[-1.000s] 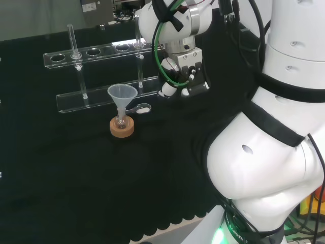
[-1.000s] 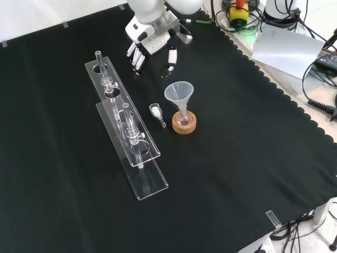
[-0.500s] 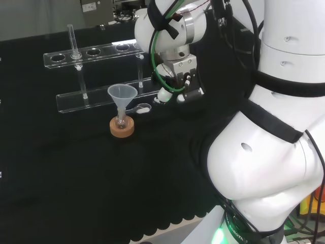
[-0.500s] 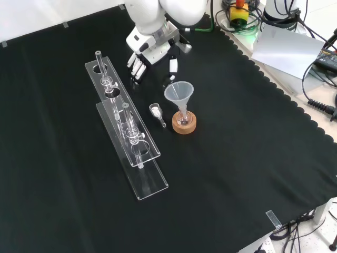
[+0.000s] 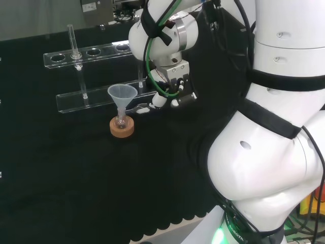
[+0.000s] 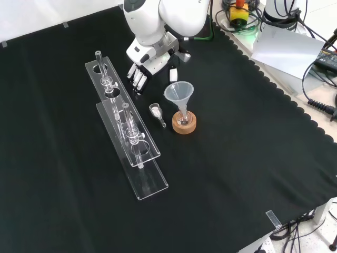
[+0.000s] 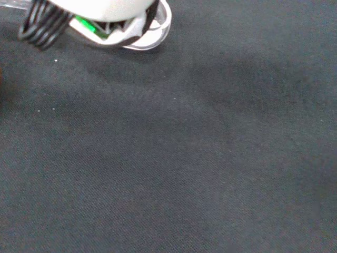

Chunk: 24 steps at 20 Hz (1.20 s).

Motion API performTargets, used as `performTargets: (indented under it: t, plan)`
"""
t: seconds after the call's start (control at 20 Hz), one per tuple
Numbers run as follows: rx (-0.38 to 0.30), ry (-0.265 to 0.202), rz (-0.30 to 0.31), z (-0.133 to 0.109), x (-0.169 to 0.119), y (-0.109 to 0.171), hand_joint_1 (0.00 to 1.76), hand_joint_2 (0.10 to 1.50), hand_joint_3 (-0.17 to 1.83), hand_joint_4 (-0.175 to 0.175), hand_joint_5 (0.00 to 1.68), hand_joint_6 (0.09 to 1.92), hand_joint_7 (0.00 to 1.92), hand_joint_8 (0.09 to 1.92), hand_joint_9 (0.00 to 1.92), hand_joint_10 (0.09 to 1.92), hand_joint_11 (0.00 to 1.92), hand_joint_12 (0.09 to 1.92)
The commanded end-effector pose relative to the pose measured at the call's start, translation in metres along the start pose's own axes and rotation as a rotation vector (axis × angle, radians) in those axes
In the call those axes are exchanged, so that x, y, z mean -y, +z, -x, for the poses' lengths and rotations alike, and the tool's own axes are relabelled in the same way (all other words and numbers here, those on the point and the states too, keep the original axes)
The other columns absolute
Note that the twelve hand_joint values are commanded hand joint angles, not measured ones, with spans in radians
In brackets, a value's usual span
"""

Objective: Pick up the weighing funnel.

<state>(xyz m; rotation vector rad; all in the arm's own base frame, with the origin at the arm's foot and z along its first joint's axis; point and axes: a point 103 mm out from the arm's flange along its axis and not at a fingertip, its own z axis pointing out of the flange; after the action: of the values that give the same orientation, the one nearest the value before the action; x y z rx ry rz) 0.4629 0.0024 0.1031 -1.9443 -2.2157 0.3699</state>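
Observation:
The weighing funnel [image 6: 156, 112] is a small clear scoop with white powder in it. It lies on the black cloth between the test tube rack and the big funnel, and is also seen in the head view [image 5: 142, 108]. The hand [image 6: 149, 59] hangs just beyond it in the front view, fingers [image 6: 138, 79] straight and pointing down at the cloth, the thumb [image 6: 173, 75] spread apart. In the head view the hand [image 5: 169, 96] is just right of the weighing funnel, and nothing is held. A clear curved rim [image 7: 159, 32] shows in the wrist view beside a white part of the hand [image 7: 100, 13].
The big funnel [image 6: 179, 93] stands in a small flask on a cork ring [image 6: 185, 124], close beside the weighing funnel. A clear test tube rack [image 6: 126, 126] with two tubes runs along the other side. The arm's white links [image 5: 274, 127] stand at the head view's right.
The hand has come down and moved toward the weighing funnel, leftward in the head view and lower in the front view. The weighing funnel and the big funnel have not moved.

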Motion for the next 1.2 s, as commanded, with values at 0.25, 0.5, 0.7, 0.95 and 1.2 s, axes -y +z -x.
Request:
performTargets:
  t: [0.25,0.5,0.7,0.95,1.2]
  plan:
    - [-0.013,-0.014,-0.016,-0.009,-0.013,0.007,0.93,0.59,0.73,-0.044,0.64,0.66,0.54,0.67,0.78,0.52,0.47,1.31]
    - [-0.013,-0.018,-0.029,-0.010,-0.021,0.012,0.92,0.59,0.73,-0.044,0.62,0.69,0.54,0.67,0.77,0.51,0.47,1.31]
    - [-0.021,-0.025,-0.037,-0.012,-0.025,0.016,0.92,0.59,0.73,-0.048,0.60,0.69,0.53,0.66,0.75,0.51,0.46,1.31]
    - [-0.012,-0.039,-0.054,-0.018,-0.026,0.021,0.92,0.59,0.73,-0.053,0.53,0.68,0.51,0.66,0.73,0.51,0.45,1.30]
    - [-0.005,-0.039,-0.055,-0.019,-0.026,0.022,0.91,0.58,0.74,-0.054,0.51,0.67,0.49,0.67,0.72,0.52,0.44,1.32]
